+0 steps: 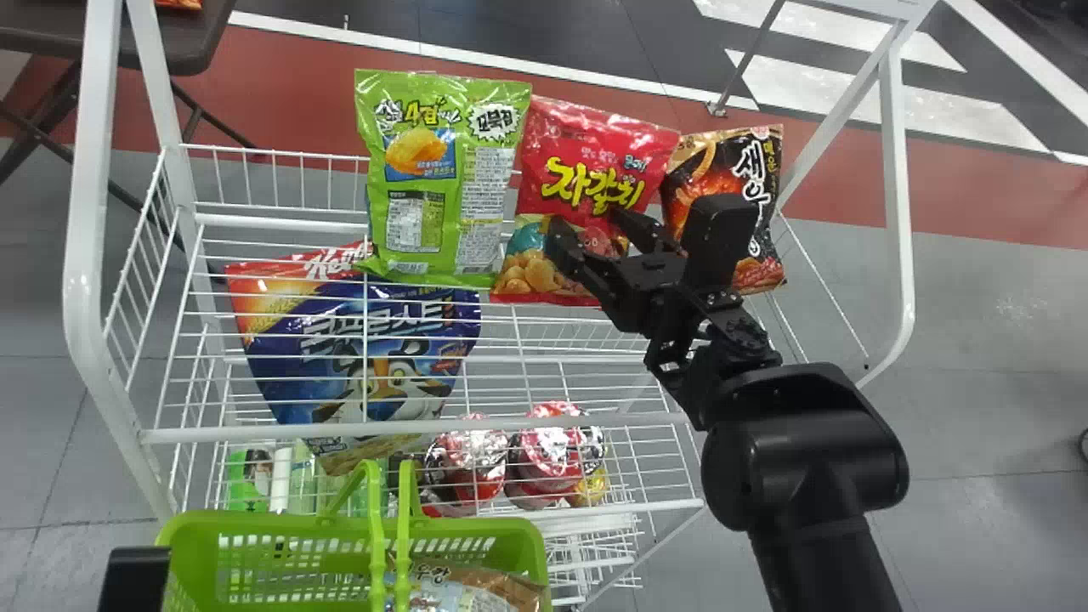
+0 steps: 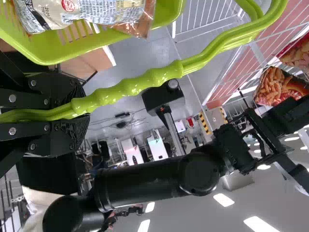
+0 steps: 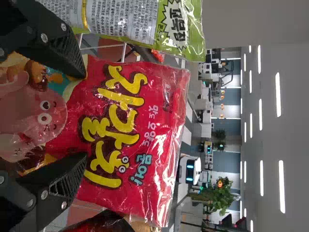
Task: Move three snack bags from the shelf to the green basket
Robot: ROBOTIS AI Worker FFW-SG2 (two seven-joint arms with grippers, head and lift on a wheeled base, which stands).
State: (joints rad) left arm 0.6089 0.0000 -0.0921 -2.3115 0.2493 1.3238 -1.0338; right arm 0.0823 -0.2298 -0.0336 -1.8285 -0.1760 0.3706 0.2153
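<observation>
Head view. Landmark: glossy red film snack bag (image 1: 595, 161), upright on the white wire shelf (image 1: 425, 431). Lime-green film bag (image 1: 442, 178) left of it, black-and-orange film bag (image 1: 731, 187) right of it; large blue pouch (image 1: 365, 348) nearer and left. Below and well left of the red bag: green plastic basket (image 1: 255, 523), a brown-and-silver bag (image 1: 476, 591) inside. Right gripper (image 1: 588, 223) at the red bag's lower half.

Left wrist view. Left gripper (image 2: 86, 115) closed round the basket's paired green handles (image 2: 145, 83), below and left of the red bag.

Right wrist view. Right gripper's fingers spread well apart across the red bag's lower half; nothing clamped. Contact: cannot tell.

Handling, judged: light, puffy, slippery film, brittle snacks inside. Best taken by both sides at mid-height, softly; hard squeeze could crush or pop it.

Count: three bags in the row, one blue pouch, one basket, one bag in it; likely two more to go.
</observation>
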